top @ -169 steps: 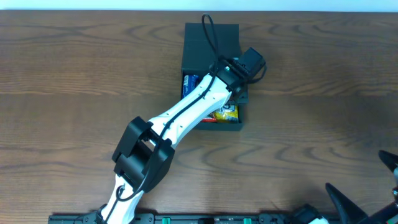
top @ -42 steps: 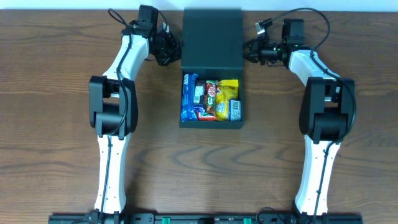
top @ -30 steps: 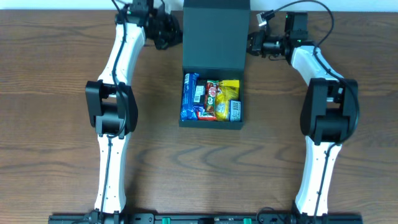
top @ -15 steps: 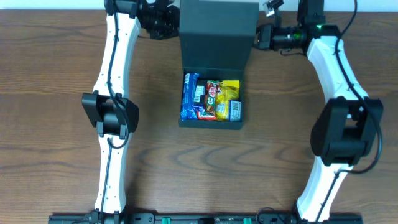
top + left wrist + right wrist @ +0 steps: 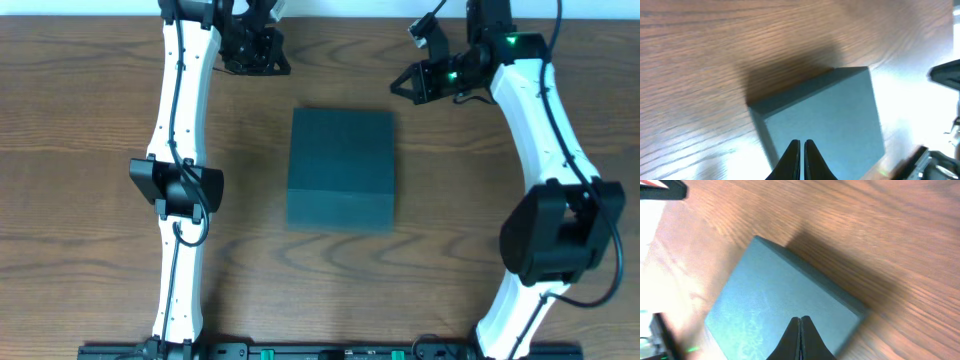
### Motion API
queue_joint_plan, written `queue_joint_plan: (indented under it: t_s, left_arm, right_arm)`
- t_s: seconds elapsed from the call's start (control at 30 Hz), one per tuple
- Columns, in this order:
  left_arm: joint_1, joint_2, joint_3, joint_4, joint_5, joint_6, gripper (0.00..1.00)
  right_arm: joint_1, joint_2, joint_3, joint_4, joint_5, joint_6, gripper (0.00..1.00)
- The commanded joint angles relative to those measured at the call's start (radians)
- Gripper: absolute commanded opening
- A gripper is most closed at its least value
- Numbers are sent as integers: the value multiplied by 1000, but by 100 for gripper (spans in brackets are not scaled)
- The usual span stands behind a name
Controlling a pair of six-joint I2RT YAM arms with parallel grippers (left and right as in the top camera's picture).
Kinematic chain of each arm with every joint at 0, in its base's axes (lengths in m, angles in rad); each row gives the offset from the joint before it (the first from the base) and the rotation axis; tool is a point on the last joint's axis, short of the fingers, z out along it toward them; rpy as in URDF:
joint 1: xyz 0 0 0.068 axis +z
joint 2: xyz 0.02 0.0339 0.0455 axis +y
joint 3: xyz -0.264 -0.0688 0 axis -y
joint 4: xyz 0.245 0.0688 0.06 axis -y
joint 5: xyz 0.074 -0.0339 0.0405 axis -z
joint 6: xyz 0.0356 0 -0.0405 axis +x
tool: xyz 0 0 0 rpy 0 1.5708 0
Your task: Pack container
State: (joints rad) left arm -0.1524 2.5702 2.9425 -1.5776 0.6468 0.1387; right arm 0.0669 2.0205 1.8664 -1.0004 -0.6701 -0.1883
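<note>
Both sets of jaws are pressed shut on nothing: the left gripper (image 5: 801, 150) and the right gripper (image 5: 799, 326) each hang in the air above the far side of the table (image 5: 100, 150), clear of the box. Between the two arms, mid-table, sits the container (image 5: 340, 165) with its lid flat down and its contents hidden. Packing looks finished to me, with little left but pulling the arms home. The box sits square to the table edges, its slightly longer side running left to right.
</note>
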Motion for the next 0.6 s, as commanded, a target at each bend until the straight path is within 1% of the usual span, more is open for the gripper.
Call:
queue_joint_plan:
  t_s: [0.0, 0.13, 0.3, 0.37, 0.47, 0.57]
  left_arm:
    - [1, -1, 58, -15, -55, 33, 6]
    - [1, -2, 114, -31, -56, 33, 6]
    - [0, -32, 166, -44, -59, 34, 6]
    - [-2, -57, 177, -46, -80, 34, 6]
    - [-13, -98, 178, -63, -104, 61, 6]
    - [-31, -121, 178, -91, -103, 87, 6]
  right_arm:
    - [5, -71, 13, -2, 105, -34, 2]
    - [5, -134, 15, 15, 158, -34, 2]
    - [3, -240, 15, 82, 197, -39, 1]
    - [2, -284, 15, 103, 199, -68, 2]
    - [5, -330, 15, 94, 199, -94, 2]
    - [6, -372, 15, 42, 205, -98, 2]
